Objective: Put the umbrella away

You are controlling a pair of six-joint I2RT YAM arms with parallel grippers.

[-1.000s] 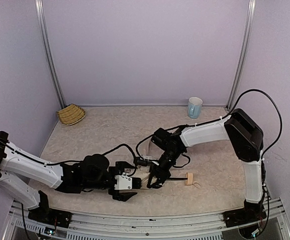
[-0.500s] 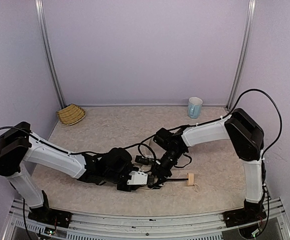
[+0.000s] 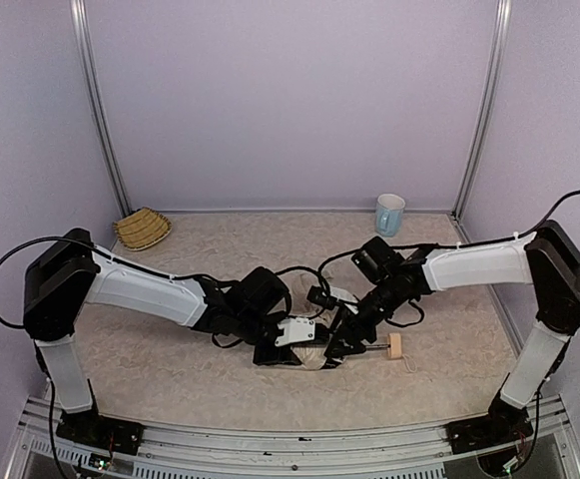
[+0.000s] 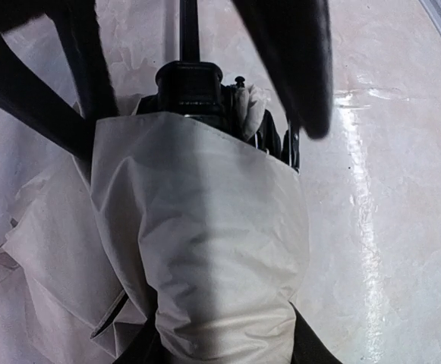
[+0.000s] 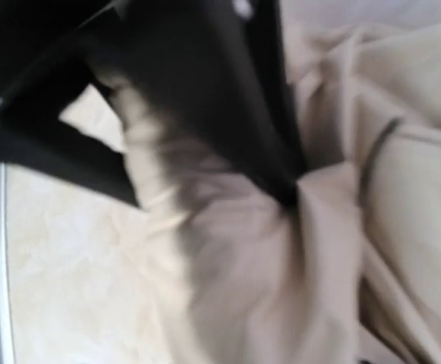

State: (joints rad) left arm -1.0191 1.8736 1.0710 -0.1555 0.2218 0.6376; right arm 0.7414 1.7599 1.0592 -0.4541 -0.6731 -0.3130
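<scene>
2 robot arms meet over the umbrella (image 4: pixel 197 243), which lies on its side near the middle of the tabletop's (image 3: pixel 220 259) near edge, its tan handle (image 3: pixel 394 346) pointing toward the right edge. The left gripper (image 3: pixel 299 349) is clenched around the bunched cream canopy. The right gripper (image 3: pixel 341 344) is opening and lifting from the fabric just beside it. The canopy looks gathered but crumpled, with black shaft showing before the handle, so collapsing, tidying and stowing probably remain.
</scene>
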